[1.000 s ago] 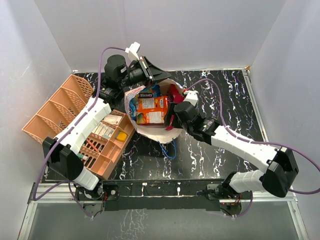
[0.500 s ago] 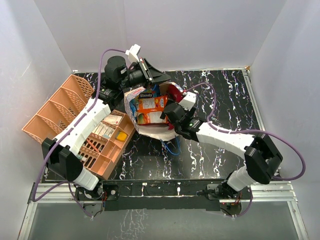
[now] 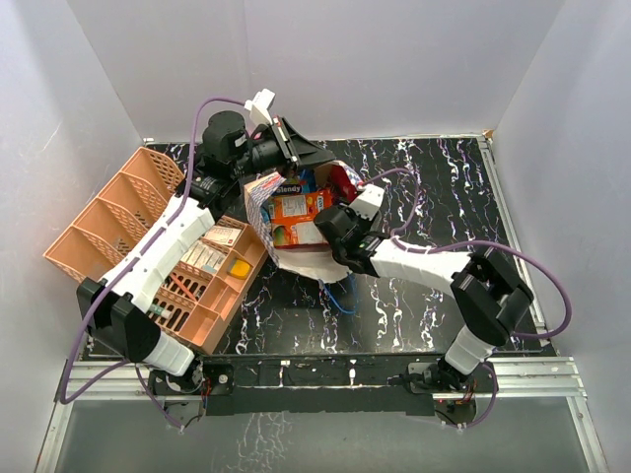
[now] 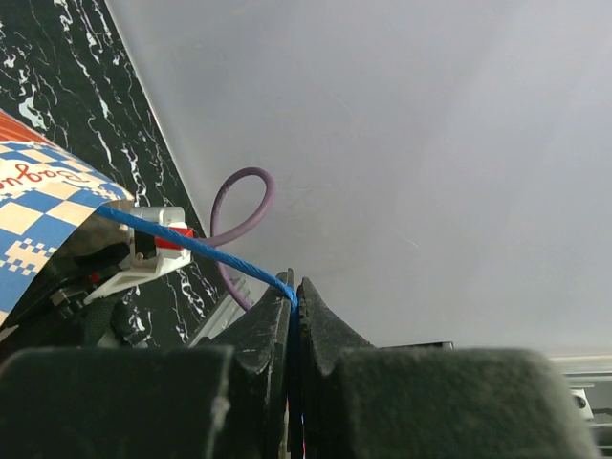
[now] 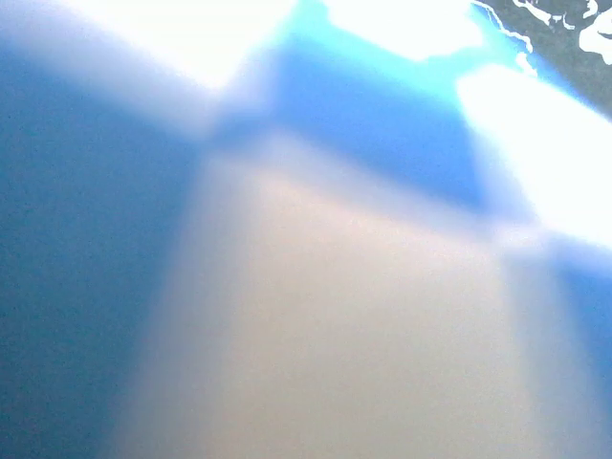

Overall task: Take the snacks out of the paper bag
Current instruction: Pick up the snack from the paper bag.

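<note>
Marble tabletop [image 3: 444, 207] — snacks [image 3: 296, 212] all inside paper bag [image 3: 296, 262], beside right claw [image 3: 331, 225], grip unclear; left claw [image 4: 295, 287] pinches blue cord handle [image 4: 191, 247].

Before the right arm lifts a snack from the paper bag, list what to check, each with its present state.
1. Left jaws shut on the blue cord handle: ok.
2. Paper bag mouth open upward: ok.
3. Orange packet exposed on top: ok.
4. Right jaws gripping a packet: cannot tell; they are hidden from above and the wrist view is a blur.
5. Loose cord handle clear of the right arm: cannot tell.
</note>
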### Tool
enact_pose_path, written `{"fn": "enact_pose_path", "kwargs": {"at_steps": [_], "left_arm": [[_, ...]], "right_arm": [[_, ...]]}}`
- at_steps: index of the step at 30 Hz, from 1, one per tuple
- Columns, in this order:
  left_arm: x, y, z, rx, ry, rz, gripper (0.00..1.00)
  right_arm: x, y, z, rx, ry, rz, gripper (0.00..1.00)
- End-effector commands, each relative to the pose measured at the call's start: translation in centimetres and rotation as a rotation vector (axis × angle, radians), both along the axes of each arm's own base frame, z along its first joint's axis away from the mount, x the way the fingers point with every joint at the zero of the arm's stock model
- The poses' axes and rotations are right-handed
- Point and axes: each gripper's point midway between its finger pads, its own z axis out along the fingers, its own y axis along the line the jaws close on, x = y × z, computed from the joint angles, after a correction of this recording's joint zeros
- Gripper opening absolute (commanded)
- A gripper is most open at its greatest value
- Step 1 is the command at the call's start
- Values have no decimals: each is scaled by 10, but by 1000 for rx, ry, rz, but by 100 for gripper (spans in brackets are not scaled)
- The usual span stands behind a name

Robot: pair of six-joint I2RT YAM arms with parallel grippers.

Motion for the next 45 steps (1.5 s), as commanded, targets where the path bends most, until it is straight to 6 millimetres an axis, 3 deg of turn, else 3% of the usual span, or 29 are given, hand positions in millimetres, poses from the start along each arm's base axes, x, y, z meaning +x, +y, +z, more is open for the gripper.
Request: {"fn": "enact_pose_path", "kwargs": {"at_steps": [1, 7, 13, 20, 25, 28, 36, 40, 45], "left_arm": [[-29, 10, 44, -50, -119, -28, 0], [-24, 11, 38, -32, -108, -6, 0], [-20, 9, 32, -29, -98, -3, 0], [-15, 8, 33, -23, -105, 5, 0], [-9, 9, 33, -8, -118, 20, 0], [-3, 10, 34, 1, -121, 24, 0], [4, 15, 35, 3, -120, 43, 0], [7, 18, 33, 8, -113, 49, 0], [10, 23, 29, 14, -105, 60, 0]], "right_arm": [[19, 0, 36, 53, -98, -44, 34], [11, 42, 66, 110, -122, 252, 16], [-13, 67, 97, 153, -122, 485, 13], [-22, 57, 121, 45, -144, 554, 11], [-23, 61, 140, 5, -149, 603, 11], [-31, 71, 161, 16, -165, 689, 11], [-74, 86, 250, 138, -302, 913, 11], [-94, 77, 277, 172, -343, 958, 10], [-111, 54, 297, 192, -386, 927, 7]]}}
